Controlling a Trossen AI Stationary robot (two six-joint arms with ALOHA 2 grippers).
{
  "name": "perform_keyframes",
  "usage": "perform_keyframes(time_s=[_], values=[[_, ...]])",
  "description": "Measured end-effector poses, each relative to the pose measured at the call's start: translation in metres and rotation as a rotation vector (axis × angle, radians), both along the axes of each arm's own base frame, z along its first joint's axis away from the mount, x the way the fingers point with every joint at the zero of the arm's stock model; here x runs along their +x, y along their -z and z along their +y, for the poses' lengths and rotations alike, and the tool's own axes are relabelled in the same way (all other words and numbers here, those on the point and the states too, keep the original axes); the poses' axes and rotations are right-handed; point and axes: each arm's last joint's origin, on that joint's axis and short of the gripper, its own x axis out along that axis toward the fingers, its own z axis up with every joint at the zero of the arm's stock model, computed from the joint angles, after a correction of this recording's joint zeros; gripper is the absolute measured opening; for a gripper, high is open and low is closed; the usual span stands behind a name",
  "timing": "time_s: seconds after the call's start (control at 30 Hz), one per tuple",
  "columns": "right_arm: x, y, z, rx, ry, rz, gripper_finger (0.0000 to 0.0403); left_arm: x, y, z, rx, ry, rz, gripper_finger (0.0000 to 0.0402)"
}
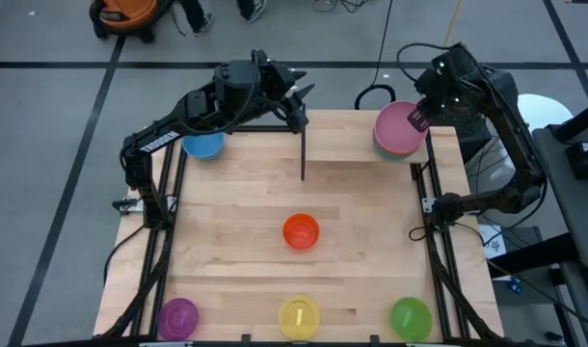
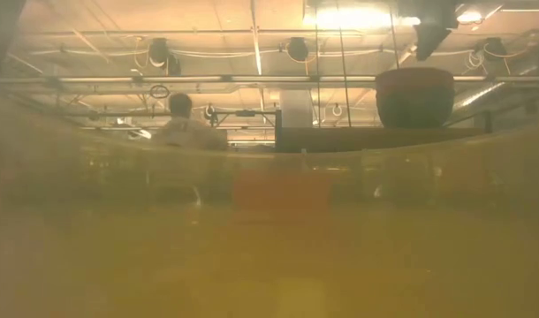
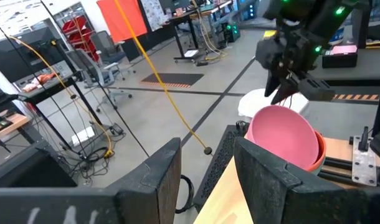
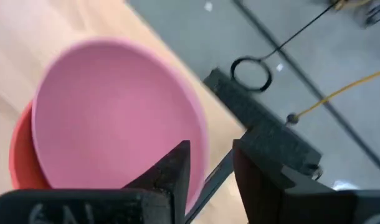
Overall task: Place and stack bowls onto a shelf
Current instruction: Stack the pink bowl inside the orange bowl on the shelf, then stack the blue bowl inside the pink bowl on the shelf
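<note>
At one o'clock on the surface (image 1: pixel 236 193), the right pincer (image 1: pixel 418 118) hangs open, holding nothing, above the pink bowl.

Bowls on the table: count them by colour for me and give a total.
blue bowl: 1
pink bowl: 1
red bowl, under the pink one: 1
teal bowl, only a rim showing beneath that stack: 1
orange bowl: 1
purple bowl: 1
yellow bowl: 1
green bowl: 1
Total: 8
</note>
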Motion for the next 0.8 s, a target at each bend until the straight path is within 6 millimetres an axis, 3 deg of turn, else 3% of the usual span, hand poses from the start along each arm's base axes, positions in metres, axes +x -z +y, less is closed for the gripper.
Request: perform_keyframes(time_s=[0.2,0.3,0.67,0.8], values=[[0.0,-0.011,0.001,-0.109,0.011,-0.079,0.0104,0.0,0.0,0.0,-0.01,-0.002,-0.008,0.0154],[0.004,-0.007,-0.006,-0.139,0.014,-0.096,0.0094,0.0,0.0,0.0,-0.012,-0.002,-0.009,0.0154],[0.02,0.06,-0.034,-0.114,-0.009,-0.027,0.0063,0.0,0.0,0.0,-0.011,-0.002,-0.009,0.0154],[0.021,0.073,-0.04,-0.16,0.013,0.045,0.0056,0.0,0.0,0.0,-0.011,-0.002,-0.009,0.0154]])
